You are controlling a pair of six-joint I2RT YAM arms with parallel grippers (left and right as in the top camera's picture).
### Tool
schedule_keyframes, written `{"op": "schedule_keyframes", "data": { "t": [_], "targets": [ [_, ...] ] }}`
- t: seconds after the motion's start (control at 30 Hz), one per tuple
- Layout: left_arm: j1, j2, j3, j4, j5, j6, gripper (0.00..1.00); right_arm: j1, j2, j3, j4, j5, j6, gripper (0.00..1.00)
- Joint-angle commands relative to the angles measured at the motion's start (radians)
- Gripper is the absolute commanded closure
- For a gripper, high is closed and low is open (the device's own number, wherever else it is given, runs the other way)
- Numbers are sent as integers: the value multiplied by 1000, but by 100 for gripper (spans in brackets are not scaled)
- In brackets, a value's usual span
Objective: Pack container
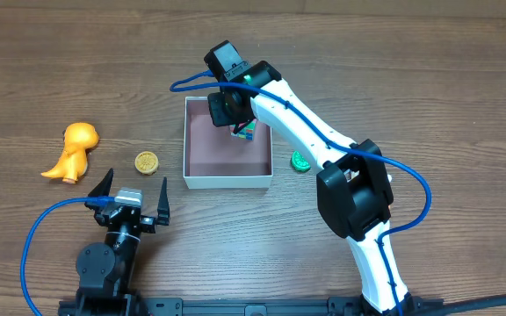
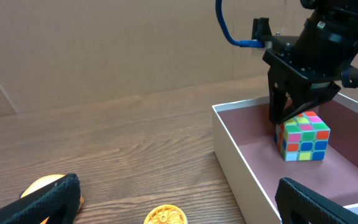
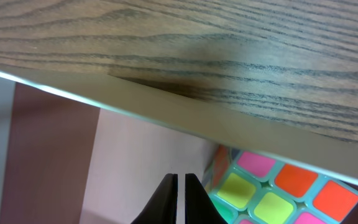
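Two arms are standing at a wooden table (image 1: pixel 429 79), and only the right one is reaching over the container (image 1: pixel 227 182). The container, a square shallow box with white walls and a pinkish-brown floor, is lying near the middle of the table, between the two arms. A multicoloured puzzle cube (image 2: pixel 303 137) is sitting flat on its floor, in the far right part, close to the far wall. The right gripper (image 3: pixel 180 183) is hanging over that same corner, pointing down into the box. Its jaws are pressed almost together with only a thin slit between them, and they are holding nothing. In the right wrist view the cube is showing just to the right of the fingertips; whether they are touching it cannot be told.

The left gripper (image 1: pixel 135 179) is hovering low over the table near the robot's side, left of the container, with its jaws spread wide and nothing between them. A round gold disc (image 1: pixel 147 162) is lying just beyond its fingertips, near the container's left wall. An orange dinosaur toy (image 1: pixel 75 151) is lying farther left, well apart from the box. A small green object (image 1: pixel 300 161) is lying on the table just outside the container's right wall, partly under the right arm.
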Motion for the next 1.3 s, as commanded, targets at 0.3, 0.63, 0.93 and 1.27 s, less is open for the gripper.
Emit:
{"op": "schedule_keyframes", "data": {
  "t": [0.3,0.63,0.93,1.27],
  "targets": [
    [10,-9,-5,1,-10,15,0,-2,47,-4,-19,80,1,92],
    [10,-9,-5,1,-10,15,0,-2,47,-4,-41,129,1,92],
    [10,-9,-5,1,-10,15,0,-2,47,-4,-61,163,-3,92],
    [10,-9,-5,1,-10,15,0,-2,47,-4,-61,182,-6,92]
  ]
}}
